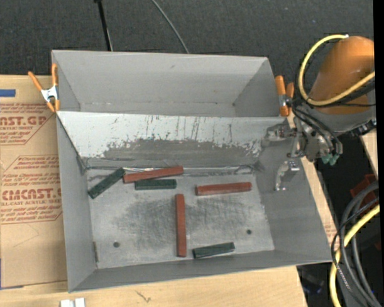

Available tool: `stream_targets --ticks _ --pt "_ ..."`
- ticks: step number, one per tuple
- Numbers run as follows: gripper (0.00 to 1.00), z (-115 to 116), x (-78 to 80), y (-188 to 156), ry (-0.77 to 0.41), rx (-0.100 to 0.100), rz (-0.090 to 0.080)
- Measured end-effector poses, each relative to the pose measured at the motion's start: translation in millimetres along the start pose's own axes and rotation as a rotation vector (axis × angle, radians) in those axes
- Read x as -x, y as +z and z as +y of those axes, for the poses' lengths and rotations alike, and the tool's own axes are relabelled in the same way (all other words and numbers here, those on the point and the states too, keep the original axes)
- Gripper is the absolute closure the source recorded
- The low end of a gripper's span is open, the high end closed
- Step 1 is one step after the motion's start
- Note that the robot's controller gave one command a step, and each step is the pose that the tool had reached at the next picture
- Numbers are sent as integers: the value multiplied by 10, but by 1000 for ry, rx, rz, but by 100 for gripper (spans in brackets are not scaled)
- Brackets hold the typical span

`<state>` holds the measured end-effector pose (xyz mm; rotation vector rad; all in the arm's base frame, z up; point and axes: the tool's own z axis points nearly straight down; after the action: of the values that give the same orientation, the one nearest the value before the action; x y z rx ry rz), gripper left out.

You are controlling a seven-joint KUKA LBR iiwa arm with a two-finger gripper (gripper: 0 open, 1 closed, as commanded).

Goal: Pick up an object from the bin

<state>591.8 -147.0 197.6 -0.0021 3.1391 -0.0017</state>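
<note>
nothing is lifted yet: every bar lies on the floor of the bin (164,88), from the near dark green bar (213,250) and lengthwise red-brown bar (180,224) back to the crosswise red-brown bar (223,188), nearest me. my pincer (282,178) hangs above the right slope, touching none; open or closed, i cannot tell.

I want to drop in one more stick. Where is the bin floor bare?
Bare floor lies left of the red-brown stick running front to back, and right of it, between the crosswise red-brown stick and the front dark green stick. The back left is crowded: three sticks lie close.
</note>
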Motion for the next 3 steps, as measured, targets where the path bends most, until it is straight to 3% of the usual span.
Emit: stream_targets --ticks 1,2,3 --pt "0 0 0 0 0 0 0" --pt "100 328 23 1222 -63 0 2" --pt "100 329 23 1222 -63 0 2"
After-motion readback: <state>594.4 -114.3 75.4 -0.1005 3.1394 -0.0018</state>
